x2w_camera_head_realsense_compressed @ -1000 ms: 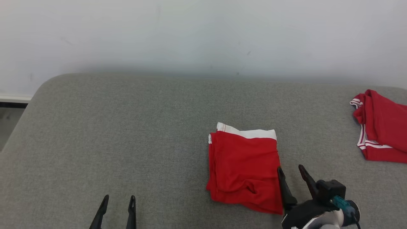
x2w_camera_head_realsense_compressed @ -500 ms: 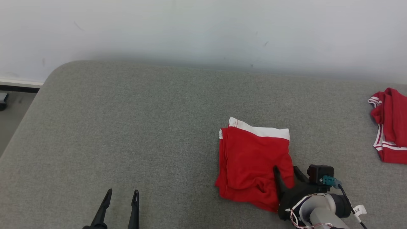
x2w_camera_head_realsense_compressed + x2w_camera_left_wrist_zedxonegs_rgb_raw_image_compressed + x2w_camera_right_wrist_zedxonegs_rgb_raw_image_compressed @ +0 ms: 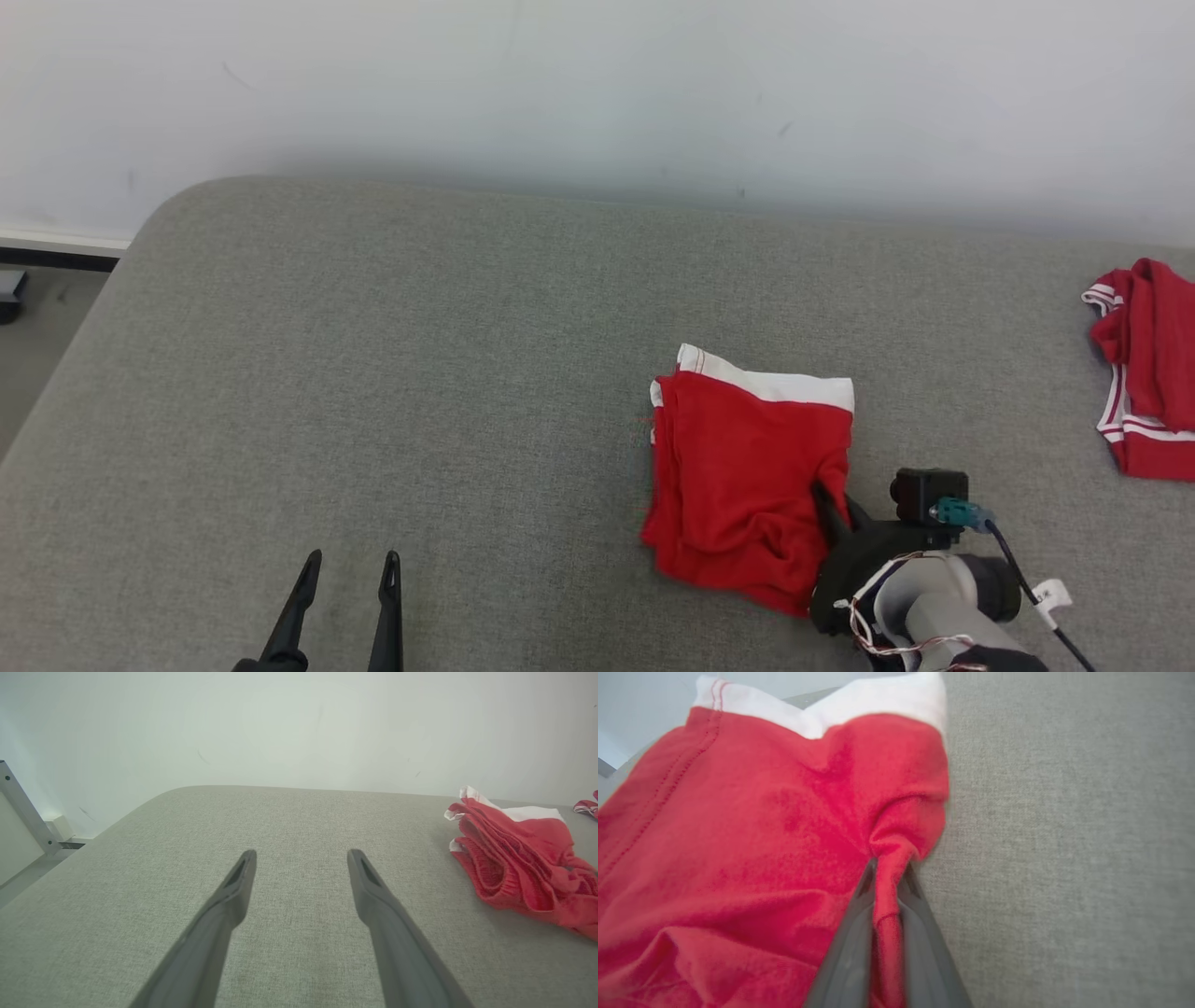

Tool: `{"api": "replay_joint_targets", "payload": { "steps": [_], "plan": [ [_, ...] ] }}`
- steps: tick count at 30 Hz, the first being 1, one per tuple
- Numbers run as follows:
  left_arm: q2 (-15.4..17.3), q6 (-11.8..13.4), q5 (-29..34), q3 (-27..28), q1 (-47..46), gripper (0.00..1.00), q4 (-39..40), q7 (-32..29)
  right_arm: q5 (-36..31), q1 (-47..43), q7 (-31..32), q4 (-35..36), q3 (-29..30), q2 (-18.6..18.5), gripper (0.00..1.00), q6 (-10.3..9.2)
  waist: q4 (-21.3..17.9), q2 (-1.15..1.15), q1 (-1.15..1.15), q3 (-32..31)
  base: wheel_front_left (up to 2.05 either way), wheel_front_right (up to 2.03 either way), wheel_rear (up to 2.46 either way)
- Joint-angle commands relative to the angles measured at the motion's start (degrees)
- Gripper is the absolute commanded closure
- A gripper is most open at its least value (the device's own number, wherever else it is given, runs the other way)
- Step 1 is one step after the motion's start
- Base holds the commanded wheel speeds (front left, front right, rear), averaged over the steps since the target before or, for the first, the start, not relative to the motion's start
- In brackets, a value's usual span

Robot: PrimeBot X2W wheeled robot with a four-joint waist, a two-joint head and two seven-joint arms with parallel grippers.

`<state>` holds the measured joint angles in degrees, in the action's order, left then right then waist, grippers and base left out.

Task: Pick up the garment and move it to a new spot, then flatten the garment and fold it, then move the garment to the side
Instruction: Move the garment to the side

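Likely last step — shifting folded garment [image 3: 738, 467] aside. Pinching its edge with right gripper [image 3: 889, 868], left gripper [image 3: 301, 855] spread, idle. Next — lift gently, folds intact.

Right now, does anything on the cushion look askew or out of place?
Yes. The folded red garment has its right edge bunched into a ridge, pinched in the shut right gripper, and its near edge rumpled. A second red garment lies crumpled at the far right. Nothing looks damaged.
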<state>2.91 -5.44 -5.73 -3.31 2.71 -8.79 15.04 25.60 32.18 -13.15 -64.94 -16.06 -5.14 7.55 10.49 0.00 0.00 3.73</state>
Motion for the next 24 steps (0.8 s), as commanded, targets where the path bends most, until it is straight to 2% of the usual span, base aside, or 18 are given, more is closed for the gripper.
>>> {"api": "replay_joint_targets", "payload": {
  "steps": [1, 7, 12, 18, 24],
  "plan": [
    [-0.06, 0.23, -0.28, 0.07, 0.35, 0.00, 0.18, 0.07, -0.35, 0.91, -0.42, -0.14, -0.39, -1.31, 1.00, -0.13, -0.59, 0.00, 0.00, 0.18, 0.00, 0.00, 0.00],
    [-0.04, 0.66, -1.33, -0.14, -0.35, 0.00, 0.95, 0.07, -2.84, 5.53, -1.03, -0.26, -5.70, -6.70, 1.00, -0.13, -3.95, 0.00, 0.00, 1.73, 0.00, 0.00, 0.00],
    [-0.04, 1.01, -2.32, -1.12, -2.23, 0.00, 1.70, 0.07, -3.45, 10.84, -0.36, 0.61, -9.53, -12.73, 1.00, -0.13, -6.71, 0.00, 0.00, 4.35, 0.00, 0.00, 0.00],
    [-0.04, 0.69, -1.60, -1.74, -4.99, 0.00, 2.43, 0.07, -3.00, 17.29, 3.31, 2.19, -15.53, -20.39, 1.00, -0.13, -9.30, 0.00, 0.00, 9.18, 0.00, 0.00, 0.00],
    [-0.04, -0.03, -0.05, -2.02, -8.79, 0.00, 4.12, 0.07, -1.63, 23.33, 6.33, 3.31, -20.57, -27.56, 1.00, -0.13, -10.29, 0.00, 0.00, 14.50, 0.00, 0.00, 0.00]
  ]
}}
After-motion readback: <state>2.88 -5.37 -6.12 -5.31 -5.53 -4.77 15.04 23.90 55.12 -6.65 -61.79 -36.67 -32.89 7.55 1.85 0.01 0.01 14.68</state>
